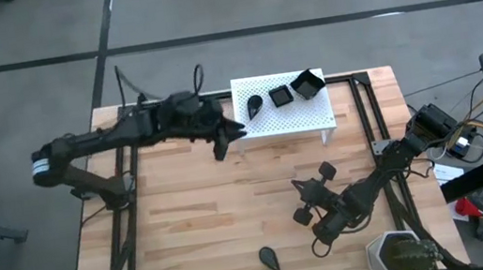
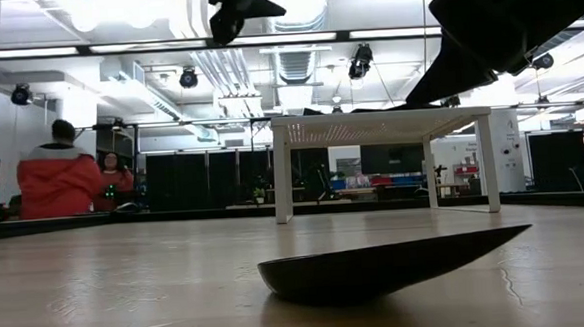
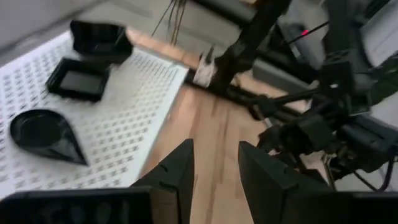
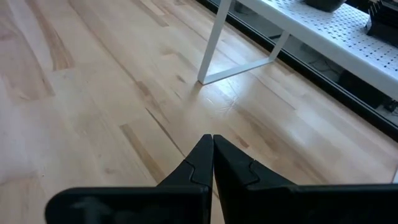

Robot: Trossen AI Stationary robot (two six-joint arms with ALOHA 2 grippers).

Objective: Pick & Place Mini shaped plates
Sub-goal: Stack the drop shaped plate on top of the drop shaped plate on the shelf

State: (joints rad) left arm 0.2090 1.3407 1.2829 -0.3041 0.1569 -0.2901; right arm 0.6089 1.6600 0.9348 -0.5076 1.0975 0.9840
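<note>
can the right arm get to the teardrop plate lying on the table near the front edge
Probably yes. The teardrop plate lies alone on bare wood, just left of the right gripper, with nothing between them; its fingers are shut and would need opening first.

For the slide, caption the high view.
Left gripper open beside white stand holding three black plates; one teardrop plate remains on table.

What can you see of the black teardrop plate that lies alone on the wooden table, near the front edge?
The lone teardrop plate is a small matte black dish, rounded at one end and tapering to a point at the other. It lies flat and right side up on the bare wooden table, near the front edge, far from the white stand. In the low view it shows a shallow curved underside and a thin raised rim. Nothing touches it but the table; both grippers are away from it.
</note>
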